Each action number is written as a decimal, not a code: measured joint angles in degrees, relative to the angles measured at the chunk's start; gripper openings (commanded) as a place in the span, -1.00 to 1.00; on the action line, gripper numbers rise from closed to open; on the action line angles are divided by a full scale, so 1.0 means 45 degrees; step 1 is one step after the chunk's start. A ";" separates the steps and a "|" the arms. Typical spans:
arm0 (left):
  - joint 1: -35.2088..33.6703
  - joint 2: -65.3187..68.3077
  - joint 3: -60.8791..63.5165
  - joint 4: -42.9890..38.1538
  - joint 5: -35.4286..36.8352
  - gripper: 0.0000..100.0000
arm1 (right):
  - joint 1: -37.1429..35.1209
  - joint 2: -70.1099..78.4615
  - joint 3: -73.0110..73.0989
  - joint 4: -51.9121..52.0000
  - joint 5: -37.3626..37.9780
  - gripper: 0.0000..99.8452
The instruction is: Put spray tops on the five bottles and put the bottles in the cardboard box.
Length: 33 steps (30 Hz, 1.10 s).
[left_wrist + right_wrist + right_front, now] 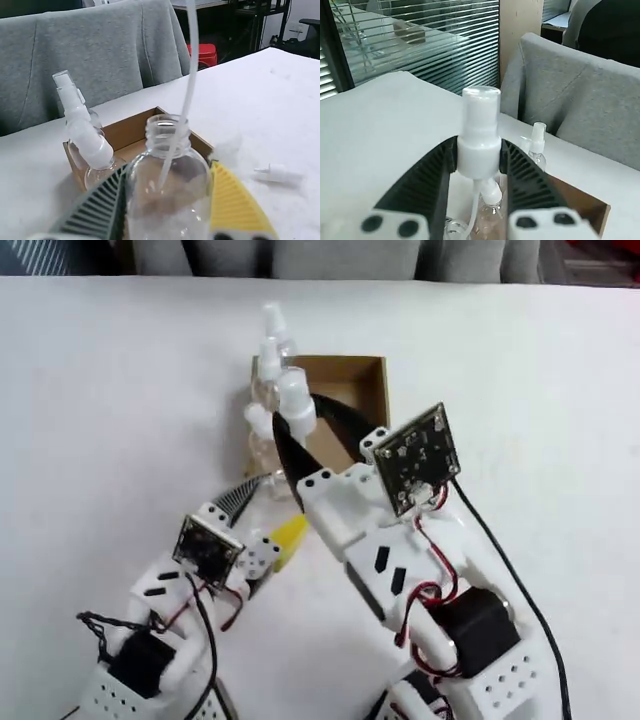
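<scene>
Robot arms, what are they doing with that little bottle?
The left gripper holds an open clear bottle upright. The right gripper holds a spray top above it, with its thin tube dipping into the neck. The top is not seated yet. Behind, capped bottles appear to stand in the cardboard box.
</scene>
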 measured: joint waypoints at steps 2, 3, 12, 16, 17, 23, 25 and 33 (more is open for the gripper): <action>0.0000 0.0000 0.0000 0.0000 0.0000 -0.96 | -0.0020 0.0000 0.0195 0.0000 0.0000 -0.93; 0.0000 0.0000 0.0000 0.0000 0.0000 -0.96 | -0.0020 0.0000 0.0313 0.0000 -0.0020 -0.93; 0.0000 0.0000 0.0000 0.0000 0.0000 -0.96 | -0.0059 0.0000 0.1074 0.0000 -0.1172 -0.93; 0.0000 0.0000 0.0000 0.0000 0.0000 -0.96 | -0.0059 0.0000 0.1192 0.0000 -0.1641 -0.93; 0.0000 0.0000 0.0000 0.0000 0.0000 -0.96 | -0.0059 0.0000 0.1387 0.0000 -0.1680 -0.93; 0.0000 0.0000 0.0000 0.0000 0.0000 -0.96 | -0.0137 0.0000 0.2462 0.0000 -0.1739 -0.93; 0.0000 0.0000 0.0000 0.0000 -0.0020 -0.96 | -0.0410 0.0000 0.2540 0.0000 -0.1758 -0.93; -0.0039 0.0000 0.0000 0.0000 -0.0098 -0.96 | -0.0899 -0.1211 0.3595 0.0000 -0.1758 -0.92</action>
